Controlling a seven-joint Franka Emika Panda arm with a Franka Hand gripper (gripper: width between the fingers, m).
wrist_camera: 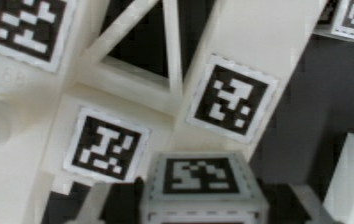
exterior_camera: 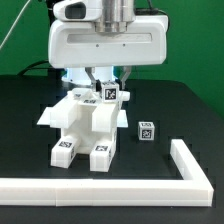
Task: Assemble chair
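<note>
The chair (exterior_camera: 85, 125) stood on the black bench (exterior_camera: 30, 120) directly under the gripper (exterior_camera: 105, 86), with a small tagged block between the fingers. Its two tagged feet rested on the bench below the gripper, on the side toward the rail (exterior_camera: 190, 165). A loose block (exterior_camera: 146, 130) carrying a tag sat alone on the bench, below the gripper and off to the exterior view's right, apart from the chair.

The fingers hung at the level of the chair's top, closed on the small block between them, so the gripper had a hold. The wrist view was filled at close range by the cross-braced panel (wrist_camera: 138, 50) and several tags (wrist_camera: 232, 95), so the gripper was very near that panel.

The chair looked like stiff, hollow-feeling plastic: probably light, hard and unlikely to deform under a squeeze. Its matte faces should have given fair friction, though the printed tags may have been slicker. The weak points were likely the joints between the parts, which a twisting or off-centre pull might have loosened. The sensible hold seemed to be across two flat parallel faces at the top of the panel, squarely above the chair's middle, so that it would hang straight.
</note>
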